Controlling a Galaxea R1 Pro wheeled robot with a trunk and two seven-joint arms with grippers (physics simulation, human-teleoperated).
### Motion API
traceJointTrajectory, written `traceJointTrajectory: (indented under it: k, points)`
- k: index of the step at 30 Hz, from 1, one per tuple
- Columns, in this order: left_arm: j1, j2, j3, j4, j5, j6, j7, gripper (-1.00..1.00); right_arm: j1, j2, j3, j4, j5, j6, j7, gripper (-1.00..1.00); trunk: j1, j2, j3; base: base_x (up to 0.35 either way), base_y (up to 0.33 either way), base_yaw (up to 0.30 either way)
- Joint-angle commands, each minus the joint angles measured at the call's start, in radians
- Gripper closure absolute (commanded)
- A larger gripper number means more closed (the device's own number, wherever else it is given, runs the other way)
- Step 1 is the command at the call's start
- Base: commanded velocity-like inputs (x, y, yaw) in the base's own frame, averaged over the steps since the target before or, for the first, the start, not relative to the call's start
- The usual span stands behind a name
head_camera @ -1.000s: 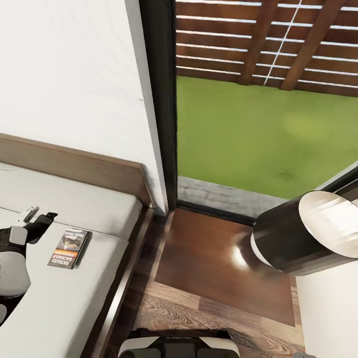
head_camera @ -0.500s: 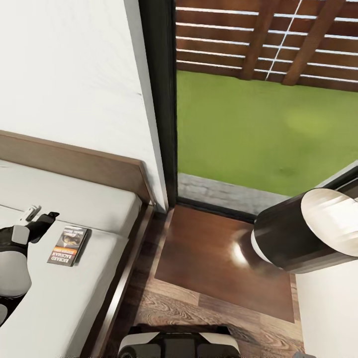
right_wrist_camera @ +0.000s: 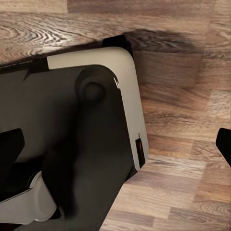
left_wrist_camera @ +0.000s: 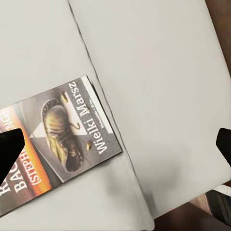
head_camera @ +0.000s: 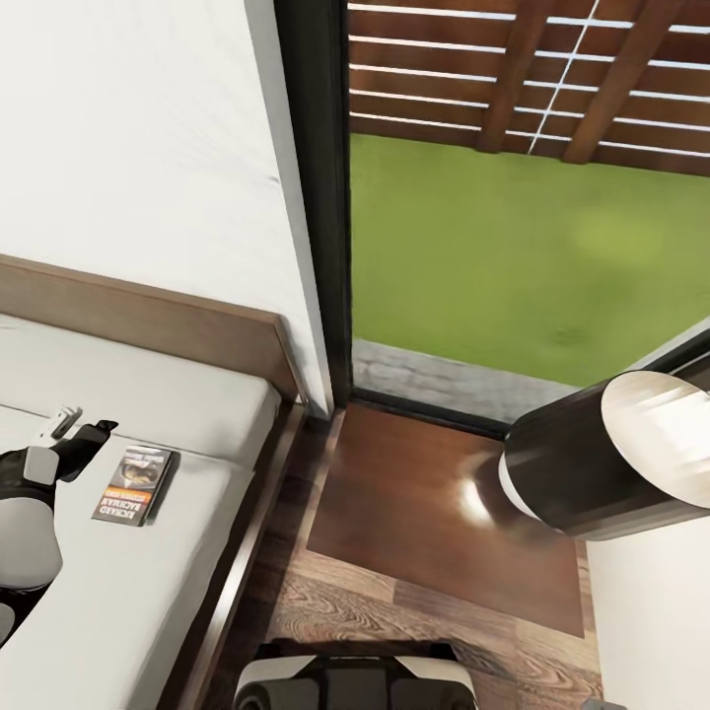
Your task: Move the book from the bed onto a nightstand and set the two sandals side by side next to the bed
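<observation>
Nothing has moved but the camera, which tilted slightly. Book lies on the bed, just beside the left gripper, jaws spread apart and empty. Right gripper: fingertips cut off at frame edges, spread wide over floor.

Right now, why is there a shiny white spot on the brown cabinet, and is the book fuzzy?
Head view: the nightstand has a glossy top, so light bounces off it as a bright glare spot; the book looks small and soft there. Left wrist view: the book is sharp enough to read its lettering, lying on the evenly lit bed.
</observation>
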Motion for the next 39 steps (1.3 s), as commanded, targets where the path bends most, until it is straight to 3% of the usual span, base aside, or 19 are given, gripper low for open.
traceJointTrajectory:
  k: [1, 39]
  points:
    - [-0.001, -0.001, 0.007, -0.001, -0.001, 0.006, -0.005, -1.0, -0.001, 0.0, -0.002, 0.001, -0.007, -0.001, 0.006, -1.0, 0.004, -0.009, -0.004, 0.0, 0.0, 0.0]
    - [-0.001, 0.0, 0.005, -0.004, -0.003, 0.005, -0.005, -1.0, -0.001, 0.0, -0.002, 0.001, -0.007, -0.001, 0.006, -1.0, 0.15, -0.275, -0.124, 0.0, 0.0, 0.0]
